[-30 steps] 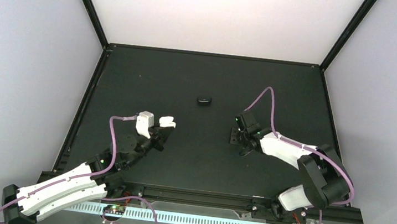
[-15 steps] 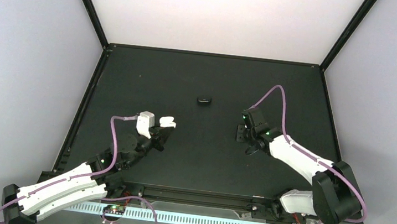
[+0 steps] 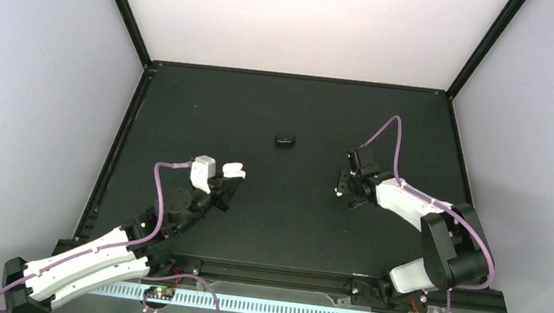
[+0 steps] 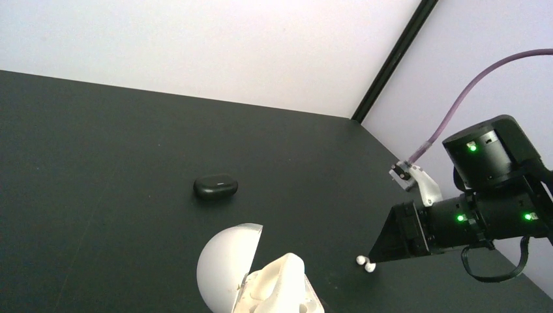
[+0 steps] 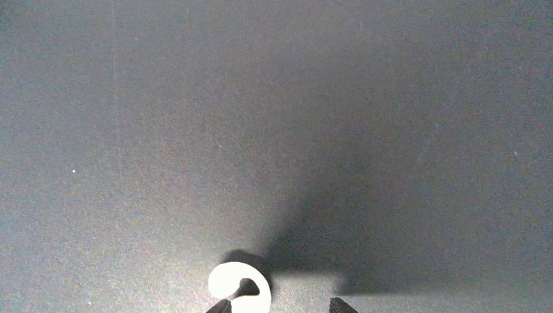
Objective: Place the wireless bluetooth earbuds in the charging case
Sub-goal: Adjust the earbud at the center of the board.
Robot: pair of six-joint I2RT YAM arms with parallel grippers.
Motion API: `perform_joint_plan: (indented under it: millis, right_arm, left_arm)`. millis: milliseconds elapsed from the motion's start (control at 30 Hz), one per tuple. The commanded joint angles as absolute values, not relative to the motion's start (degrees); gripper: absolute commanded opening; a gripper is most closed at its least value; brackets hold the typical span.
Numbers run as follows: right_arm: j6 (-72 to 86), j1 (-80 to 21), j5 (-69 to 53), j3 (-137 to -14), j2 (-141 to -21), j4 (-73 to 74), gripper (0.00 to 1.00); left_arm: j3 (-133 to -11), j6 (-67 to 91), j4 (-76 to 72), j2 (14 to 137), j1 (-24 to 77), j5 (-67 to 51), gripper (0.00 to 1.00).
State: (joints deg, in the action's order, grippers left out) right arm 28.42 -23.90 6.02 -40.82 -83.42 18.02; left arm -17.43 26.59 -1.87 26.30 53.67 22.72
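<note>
A small black object lies on the table's far middle; it also shows in the left wrist view (image 4: 215, 186). The two white earbuds (image 4: 365, 263) lie side by side on the mat, touching each other. My right gripper (image 3: 344, 195) is low over them and open. In the right wrist view the earbuds (image 5: 239, 288) sit just inside its left fingertip (image 5: 220, 306). My left gripper (image 3: 233, 170) has black fingers, holds the open white charging case, and hovers left of the middle, apart from the buds.
The black mat (image 3: 283, 219) is framed by black rails (image 3: 113, 155) and white walls. The right arm's purple cable (image 3: 385, 133) loops above its wrist. The arm bases stand at the near edge.
My right gripper has shifted a little right and back and turned at the wrist, now down by the earbuds. The left arm and the case have not moved.
</note>
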Motion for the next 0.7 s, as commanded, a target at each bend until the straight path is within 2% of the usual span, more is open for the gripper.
perform_joint_plan:
  millis: [0,667]
  right_arm:
    - [27.6,-23.0,5.5,-42.1,-84.9,14.9,0.37]
    - [26.3,-22.6,0.2,-37.3,-83.5,14.3,0.36]
  left_arm:
    - [-17.7,25.8,-3.0,26.0,53.4,23.0,0.02]
    - [-17.3,25.7,-4.5,27.4,53.4,23.1,0.01]
